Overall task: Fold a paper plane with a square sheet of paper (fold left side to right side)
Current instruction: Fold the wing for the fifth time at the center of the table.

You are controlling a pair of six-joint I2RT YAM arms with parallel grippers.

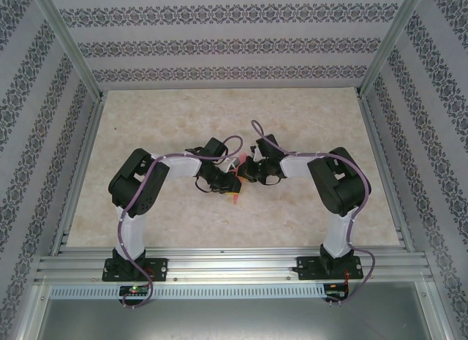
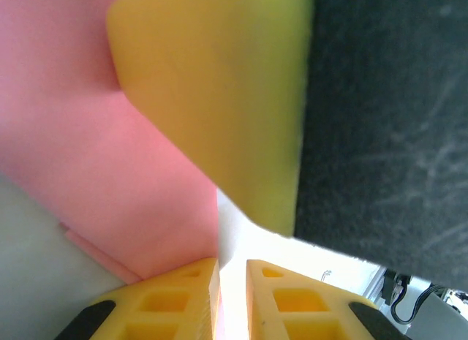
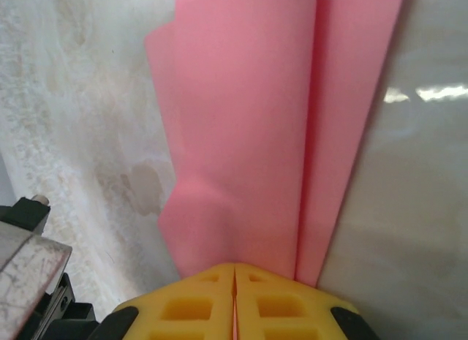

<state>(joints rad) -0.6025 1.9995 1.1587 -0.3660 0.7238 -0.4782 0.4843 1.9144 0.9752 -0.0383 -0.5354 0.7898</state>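
Even, bright light falls on the beige marbled table (image 1: 183, 113). Walls (image 1: 234, 40) papered in grey floral bands (running crosswise) stand behind it and on both sides. Aluminium posts (image 1: 69, 44) rise at its far corners, and slotted rails (image 1: 234, 267) line its near edge.

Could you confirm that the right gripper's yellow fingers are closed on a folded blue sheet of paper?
The colour is wrong: the folded sheet of paper is pink, not blue. The right wrist view shows the right gripper with its yellow fingers closed on it.
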